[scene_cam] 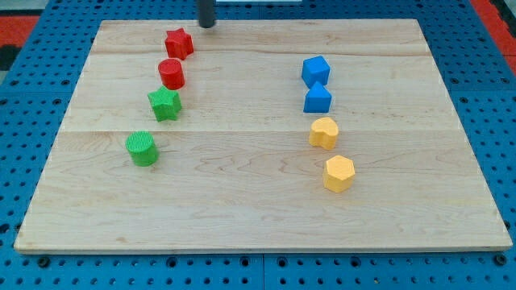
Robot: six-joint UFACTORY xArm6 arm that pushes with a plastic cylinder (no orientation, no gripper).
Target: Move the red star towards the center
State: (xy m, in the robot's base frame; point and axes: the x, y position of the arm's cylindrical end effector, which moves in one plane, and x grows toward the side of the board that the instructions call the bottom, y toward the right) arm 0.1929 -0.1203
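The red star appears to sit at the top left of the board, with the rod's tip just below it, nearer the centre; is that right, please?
Not quite. In the camera view my tip is above and right of the red star, near the board's top edge, not below it. The star is indeed top left.

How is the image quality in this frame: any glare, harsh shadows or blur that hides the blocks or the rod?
Camera view: lighting is even, with no glare on the wooden board; the red star and the other blocks are sharp, casting only faint, short shadows; my tip, just to the view's upper right of the red star, looks slightly soft, and the rod is cut off by the view's top edge.
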